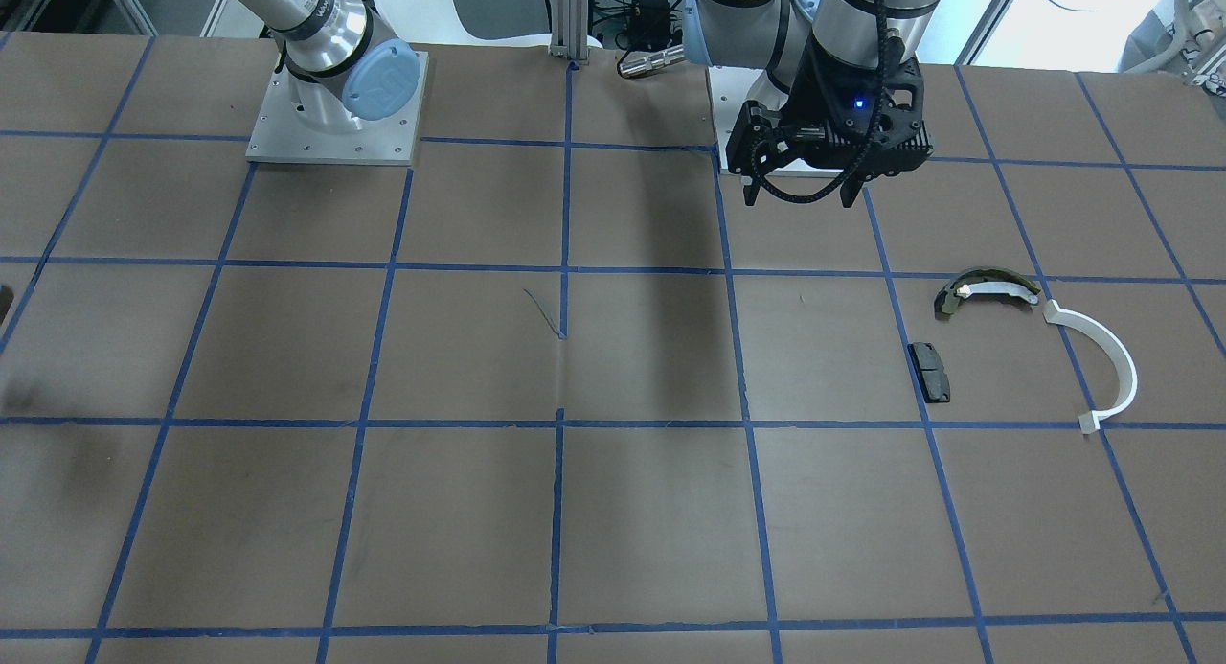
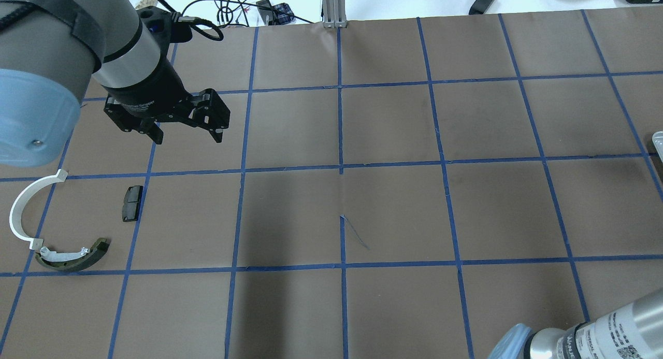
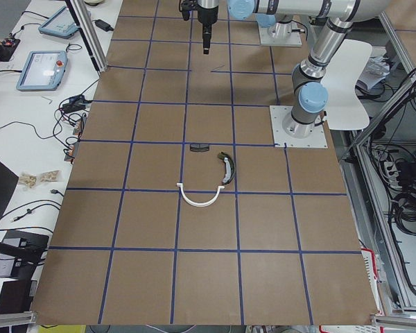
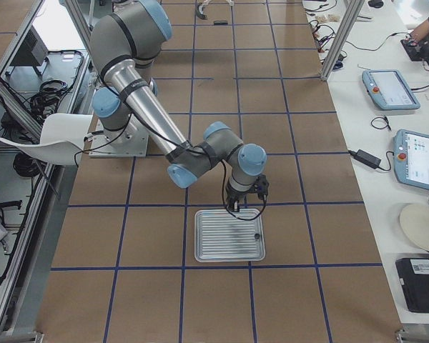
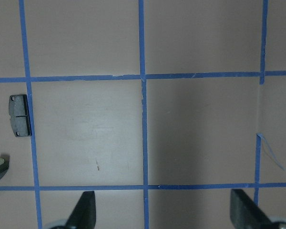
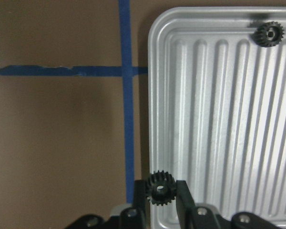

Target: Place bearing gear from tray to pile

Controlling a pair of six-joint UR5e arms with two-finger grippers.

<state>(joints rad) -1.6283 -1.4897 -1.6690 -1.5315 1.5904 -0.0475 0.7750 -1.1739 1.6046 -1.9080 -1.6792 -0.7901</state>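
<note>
My right gripper (image 6: pixel 159 190) is shut on a small black bearing gear (image 6: pixel 159 187), over the rim of the ribbed silver tray (image 6: pixel 155 109). A second black gear (image 6: pixel 269 34) lies by the middle of a short edge of the tray. The exterior right view shows this gripper (image 4: pixel 242 209) above the tray (image 4: pixel 207 246). The pile lies far off on the robot's left: an olive-and-white shoe (image 1: pixel 987 288), a white half-ring strip (image 1: pixel 1111 357) and a black pad (image 1: pixel 930 371). My left gripper (image 1: pixel 803 199) is open and empty, hanging above the table beside the pile.
Brown table paper with a blue tape grid. The left arm's base plate (image 1: pixel 333 118) and a post (image 1: pixel 570 32) stand at the robot's edge. In the overhead view the tray's rim (image 2: pixel 657 141) just shows at the right edge. Tablets and cables lie on side benches.
</note>
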